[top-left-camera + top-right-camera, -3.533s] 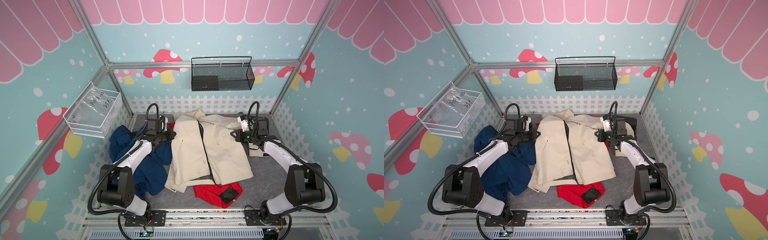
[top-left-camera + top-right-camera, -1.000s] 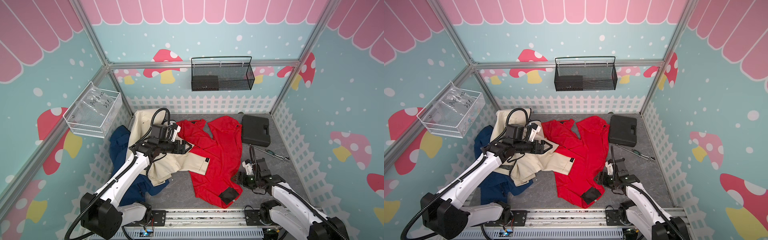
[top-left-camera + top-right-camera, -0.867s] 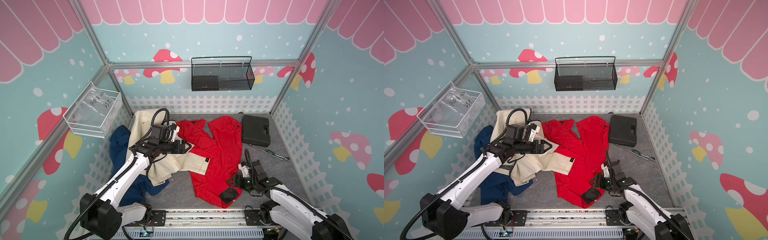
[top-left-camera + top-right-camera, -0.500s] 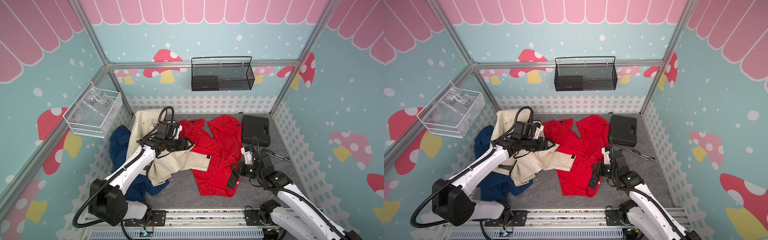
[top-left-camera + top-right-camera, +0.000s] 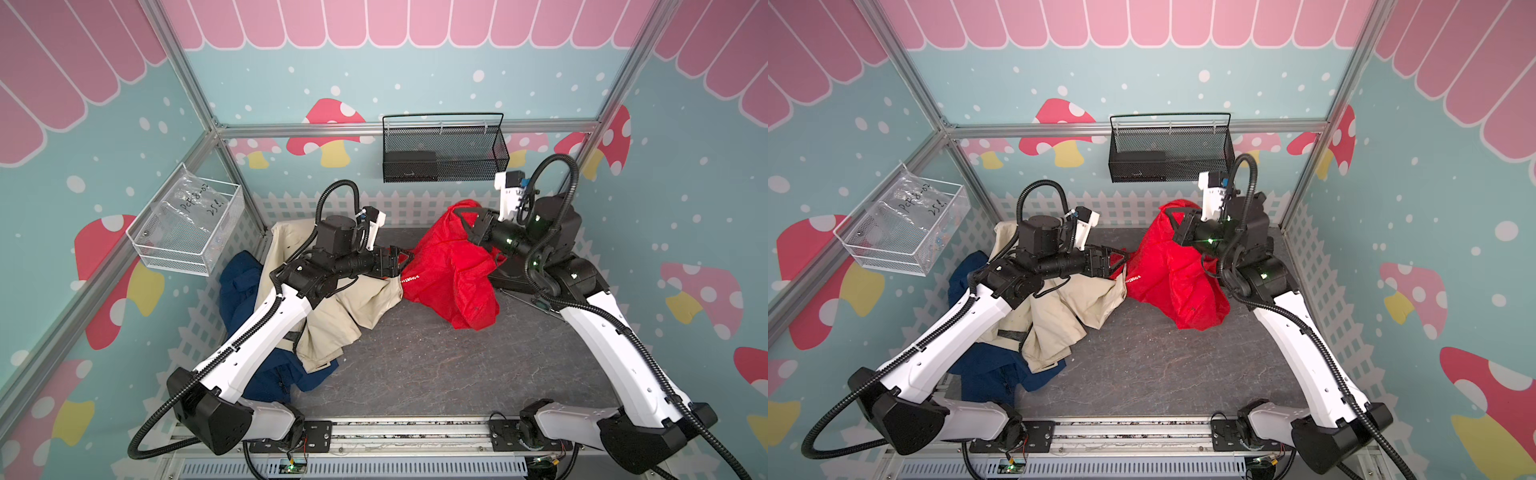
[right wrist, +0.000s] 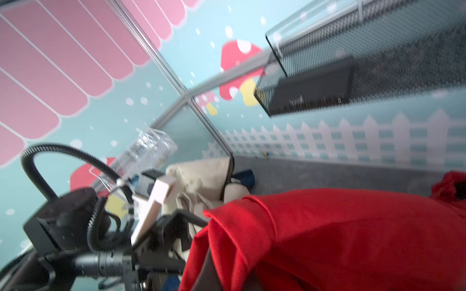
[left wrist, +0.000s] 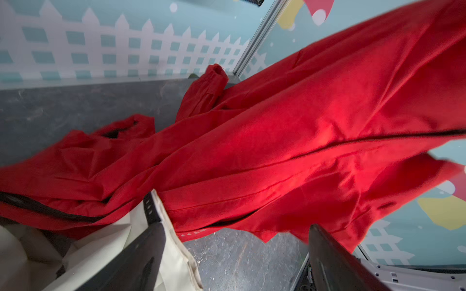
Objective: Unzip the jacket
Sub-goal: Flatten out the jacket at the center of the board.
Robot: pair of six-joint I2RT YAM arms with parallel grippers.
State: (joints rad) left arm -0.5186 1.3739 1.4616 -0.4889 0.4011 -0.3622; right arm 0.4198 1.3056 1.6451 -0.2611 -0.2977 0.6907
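the red jacket (image 5: 451,270) hangs bunched at the back right of the tabletop (image 5: 415,365), its top lifted and its lower folds trailing on the grey surface. the right claw (image 5: 464,219) is clamped together on the jacket's raised top. the left claw (image 5: 401,259) reaches in from the other side with its fingers (image 7: 141,259) apart at the jacket's near edge, nothing pinched between them; one finger lies against the beige jacket (image 5: 361,299). by that edge the red cloth carries a short line of white print (image 5: 410,278), too small to read. in the left wrist view a dark zip line (image 7: 327,147) runs along the red cloth. a blue garment (image 5: 241,286) lies under the beige one. on the left wall a wire tray (image 5: 174,249) holds a clear bag (image 5: 195,205) with handwriting that looks like "pet 8-02" over "25" and one more mark. a black mesh basket (image 5: 444,153) on the back wall holds a black box (image 5: 409,164) whose small pale print is unreadable.
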